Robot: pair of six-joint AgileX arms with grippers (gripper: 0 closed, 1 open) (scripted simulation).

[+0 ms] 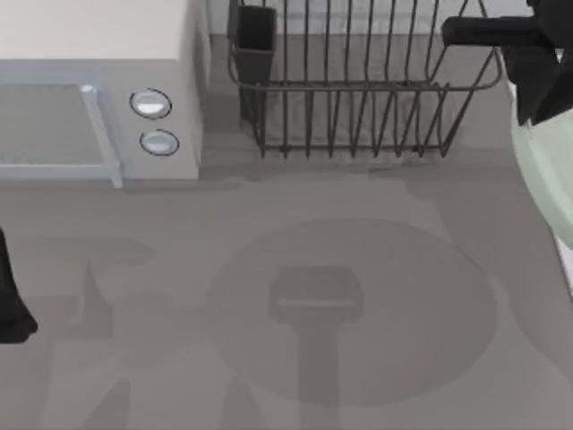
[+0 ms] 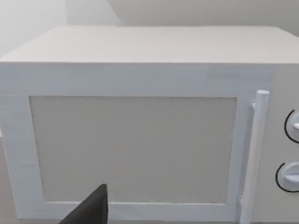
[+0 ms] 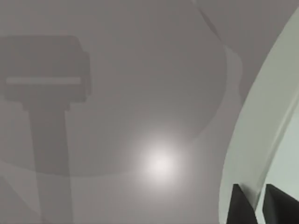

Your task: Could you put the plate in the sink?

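The pale mint-green plate [image 1: 543, 175] hangs tilted above the table at the far right of the top view, partly cut off by the picture's edge. My right gripper [image 1: 530, 115] holds it by the rim from the rack side. In the right wrist view the plate [image 3: 261, 116] curves past the gripper [image 3: 256, 205], whose dark fingers [image 3: 239, 207] are shut on either side of the rim. A pale strip [image 1: 564, 255] lies under the plate at the right edge; I cannot tell whether it is the sink. My left arm [image 1: 11, 309] is parked at the left edge.
A white microwave [image 1: 98, 98] stands at the back left, and the left wrist view faces its door [image 2: 133, 149]. A dark wire dish rack [image 1: 358, 90] stands at the back centre, close to the right arm. The plate's round shadow [image 1: 358, 313] falls on the grey table.
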